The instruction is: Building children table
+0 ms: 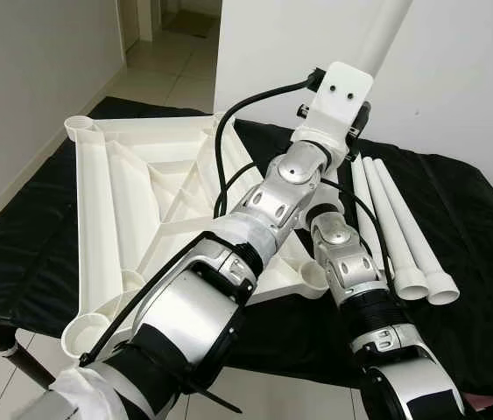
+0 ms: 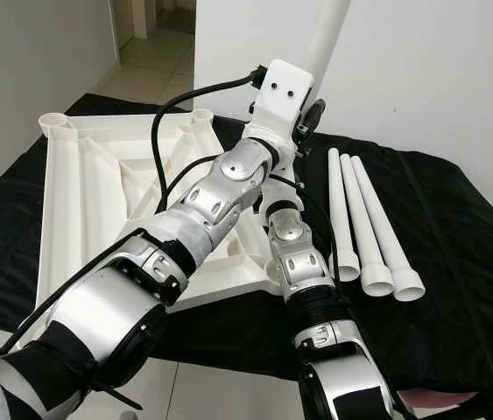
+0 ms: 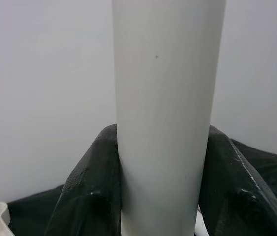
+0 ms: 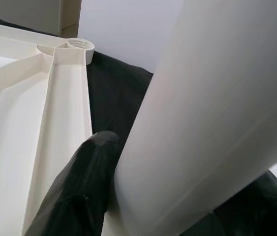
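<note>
Tabletop [image 1: 128, 206]: white moulded plastic, square, lying upside down on the cloth at the left; ribs run diagonally across its underside, raised rim all round.
Sockets: round threaded cups at the tabletop corners; far-left socket [image 1: 80, 125] open, near-left socket [image 1: 82, 332] open, far-right socket [image 2: 202, 116] open beside the left arm's cable.
Cloth [image 1: 482, 254]: black, slightly wrinkled, draped over a low support; covers everything under the parts.
Floor [image 1: 154, 66]: pale tiles, seen beyond the cloth at upper left.
Left gripper [image 3: 164, 196]: raised over the right side of the tabletop; black fingers [image 3: 86, 187] clamped on either side of the held leg, touching it.
Held leg [image 1: 384, 35]: smooth white round tube, matte, standing near upright with a slight tilt, its upper end out of frame; lower end hidden behind the wrists, so whether it sits in a socket cannot be told.
Right gripper [image 4: 123, 196]: just below the left one on the same tube; one black finger [image 4: 79, 191] pressed against the tube's side, the other finger hidden, so closed on it as far as can be seen.
Spare legs [image 1: 404, 227]: three white tubes, tapered, flared open ends toward the robot, lying side by side and touching on the cloth, right of the arms.
Wall [image 1: 465, 79]: plain white, behind the cloth.
</note>
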`<state>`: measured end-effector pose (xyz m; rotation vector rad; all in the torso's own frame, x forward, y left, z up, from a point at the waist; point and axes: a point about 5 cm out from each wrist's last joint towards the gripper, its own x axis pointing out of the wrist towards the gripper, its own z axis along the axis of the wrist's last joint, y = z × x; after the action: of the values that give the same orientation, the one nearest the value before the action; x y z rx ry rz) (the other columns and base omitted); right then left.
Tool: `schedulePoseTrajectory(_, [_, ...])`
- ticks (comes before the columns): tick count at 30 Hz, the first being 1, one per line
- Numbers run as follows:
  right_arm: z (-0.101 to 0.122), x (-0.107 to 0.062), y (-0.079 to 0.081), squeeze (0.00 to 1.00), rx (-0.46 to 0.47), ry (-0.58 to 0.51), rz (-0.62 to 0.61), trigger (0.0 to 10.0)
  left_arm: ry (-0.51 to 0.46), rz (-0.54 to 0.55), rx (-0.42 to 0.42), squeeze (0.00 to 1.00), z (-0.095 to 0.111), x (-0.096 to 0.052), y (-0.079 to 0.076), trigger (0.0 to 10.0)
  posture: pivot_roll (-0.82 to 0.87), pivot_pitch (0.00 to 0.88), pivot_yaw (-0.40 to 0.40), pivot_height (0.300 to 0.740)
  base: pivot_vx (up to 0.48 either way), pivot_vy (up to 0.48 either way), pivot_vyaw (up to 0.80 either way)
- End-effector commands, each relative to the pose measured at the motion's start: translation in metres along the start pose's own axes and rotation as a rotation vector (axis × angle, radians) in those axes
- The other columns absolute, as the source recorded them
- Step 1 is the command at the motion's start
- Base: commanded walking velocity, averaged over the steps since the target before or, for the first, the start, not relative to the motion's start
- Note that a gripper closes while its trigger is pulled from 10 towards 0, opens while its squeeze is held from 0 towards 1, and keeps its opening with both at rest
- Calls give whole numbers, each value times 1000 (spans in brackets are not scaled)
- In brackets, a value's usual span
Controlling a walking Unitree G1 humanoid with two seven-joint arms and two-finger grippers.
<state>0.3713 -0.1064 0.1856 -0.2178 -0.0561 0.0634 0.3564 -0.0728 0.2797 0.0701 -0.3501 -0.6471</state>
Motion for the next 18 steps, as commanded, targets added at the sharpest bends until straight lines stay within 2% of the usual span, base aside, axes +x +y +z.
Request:
schedulePoseTrajectory(1, [7,2,5,0,-6,-37,22,0,138,-93,-158,0,-37,-14,-80,10000,29,0,-105,740,0,0,0])
schedulePoseTrajectory(10, [4,2,0,0,-28,-37,-1,0,150,-65,-154,0,-45,-16,-78,10000,30,0,-102,740,0,0,0])
schedulePoseTrajectory(11, [3,1,0,0,-30,-32,6,2471,146,-69,-172,310,-46,-17,-78,10000,30,0,-101,740,0,0,0])
schedulePoseTrajectory(12, [3,1,0,0,-30,-32,6,2471,146,-69,-172,310,-46,-17,-78,10000,30,0,-101,740,0,0,0])
schedulePoseTrajectory(13, [3,1,0,0,-26,-25,1,10000,139,-91,-218,1000,-46,-17,-83,10000,29,0,-99,740,0,0,0])
schedulePoseTrajectory(17, [3,2,-2,0,-16,-24,-8,10000,127,-114,-244,1000,-45,-18,-90,10000,29,0,-98,740,0,0,0])
schedulePoseTrajectory(18, [2,2,-2,0,-20,-23,-13,10000,116,-131,-234,1000,-43,-19,-97,10000,29,0,-98,740,0,0,0])
